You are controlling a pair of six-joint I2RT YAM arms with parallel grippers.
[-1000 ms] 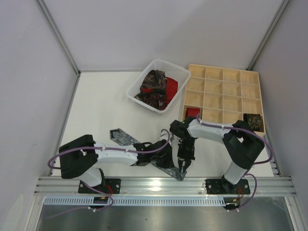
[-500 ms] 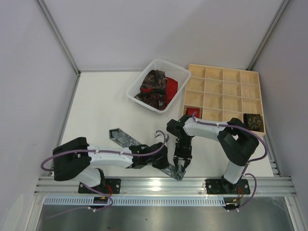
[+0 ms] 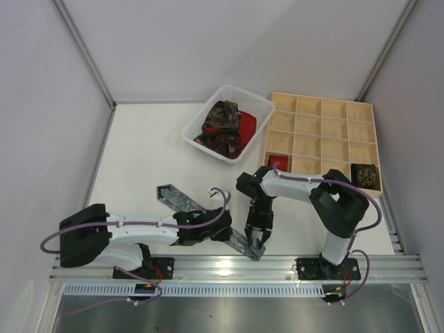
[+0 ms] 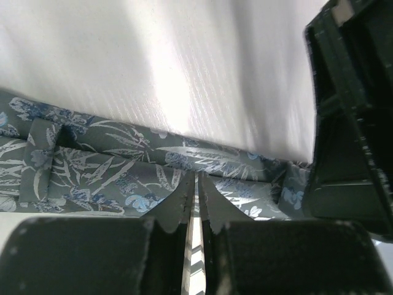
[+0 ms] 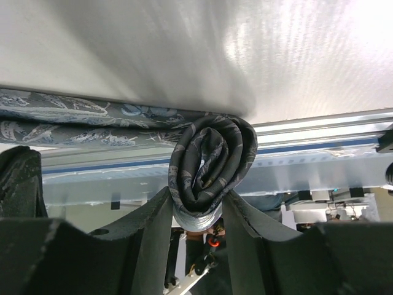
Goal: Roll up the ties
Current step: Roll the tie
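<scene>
Right gripper [image 5: 198, 192] is opening around the rolled end [image 5: 212, 157] of the grey patterned tie [image 4: 92, 172], with the roll bulging just past the tips. Left gripper [image 4: 195, 181] is sitting pinched nearly closed with nothing showing in the slit, tips pressing on the flat stretch right ahead of them. Looks like it's mid-roll to me, since a fair length is lying unrolled beyond the left fingers. Next turn is probably calling for the right wrist twisting while the left is pinning the strip straight.

My top camera looks steeply down on the worktop [image 3: 139, 152]; both wrist cameras sit close, sharing the tie [image 4: 110, 160].
</scene>
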